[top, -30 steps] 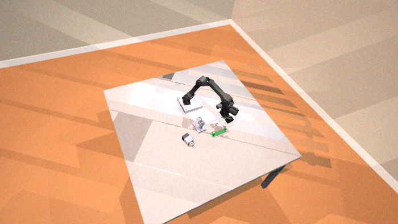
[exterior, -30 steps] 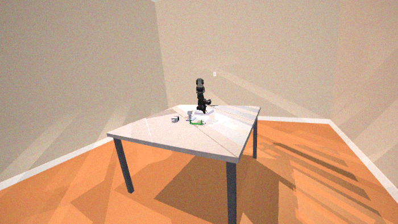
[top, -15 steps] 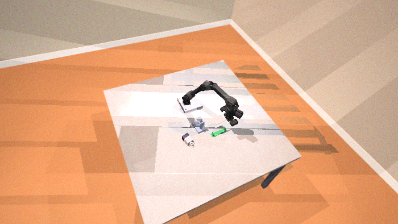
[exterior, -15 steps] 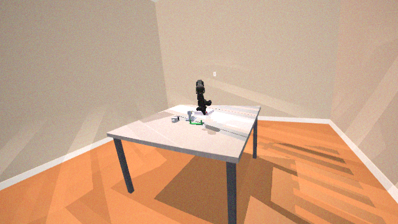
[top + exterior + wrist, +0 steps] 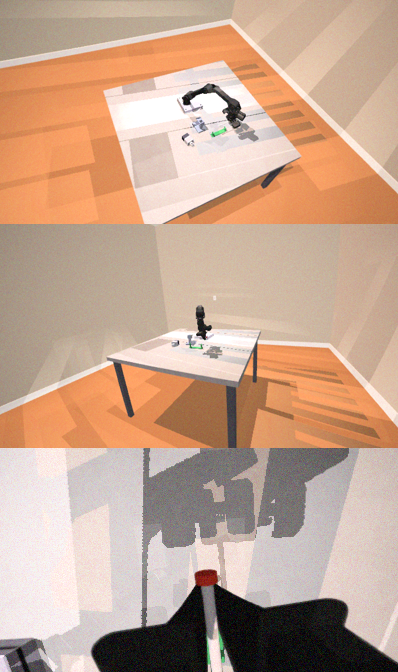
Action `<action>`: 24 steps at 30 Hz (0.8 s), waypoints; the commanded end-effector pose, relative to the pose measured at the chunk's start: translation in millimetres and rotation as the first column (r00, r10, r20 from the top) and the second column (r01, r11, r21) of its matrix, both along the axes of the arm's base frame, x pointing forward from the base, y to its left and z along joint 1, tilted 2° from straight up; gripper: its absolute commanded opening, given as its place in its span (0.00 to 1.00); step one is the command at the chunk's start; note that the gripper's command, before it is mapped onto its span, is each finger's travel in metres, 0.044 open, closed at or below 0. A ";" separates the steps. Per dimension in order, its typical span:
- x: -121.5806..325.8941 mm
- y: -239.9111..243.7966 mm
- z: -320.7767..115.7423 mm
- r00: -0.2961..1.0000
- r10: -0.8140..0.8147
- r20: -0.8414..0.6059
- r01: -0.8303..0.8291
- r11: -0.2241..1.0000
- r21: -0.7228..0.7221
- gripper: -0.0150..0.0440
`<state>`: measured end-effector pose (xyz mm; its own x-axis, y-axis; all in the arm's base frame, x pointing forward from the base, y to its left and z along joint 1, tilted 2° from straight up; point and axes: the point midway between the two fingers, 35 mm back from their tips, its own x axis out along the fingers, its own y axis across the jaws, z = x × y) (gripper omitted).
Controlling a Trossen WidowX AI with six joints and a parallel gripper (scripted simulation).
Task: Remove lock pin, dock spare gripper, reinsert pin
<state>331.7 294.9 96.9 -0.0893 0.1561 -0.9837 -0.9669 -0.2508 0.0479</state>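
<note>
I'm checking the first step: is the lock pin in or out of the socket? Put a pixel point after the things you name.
Out: the pin (image 5: 209, 603) is between the gripper's (image 5: 231, 123) (image 5: 207, 590) fingers, away from the mount (image 5: 199, 128) (image 5: 190, 338).

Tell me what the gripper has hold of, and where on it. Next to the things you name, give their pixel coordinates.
The lock pin (image 5: 209, 605): the gripper (image 5: 204, 586) is shut on its grey shaft, just below the red head (image 5: 206, 577).

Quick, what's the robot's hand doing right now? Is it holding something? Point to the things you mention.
Hand (image 5: 233, 124) (image 5: 202, 335) (image 5: 204, 586): closed, holding the red-ended pin (image 5: 209, 607).
</note>
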 end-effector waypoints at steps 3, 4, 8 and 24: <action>2.0 1.8 -7.7 1.000 -0.003 0.001 0.003 1.000 0.001 0.25; 2.0 1.8 -8.8 1.000 -0.003 0.001 0.003 1.000 0.001 0.25; 2.2 2.1 -15.1 1.000 -0.003 0.002 0.003 1.000 0.002 0.25; 2.6 3.2 -39.8 1.000 -0.003 0.001 0.003 1.000 0.001 0.25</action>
<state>334.2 297.8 62.2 -0.0881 0.1571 -0.9836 -0.9668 -0.2515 0.0465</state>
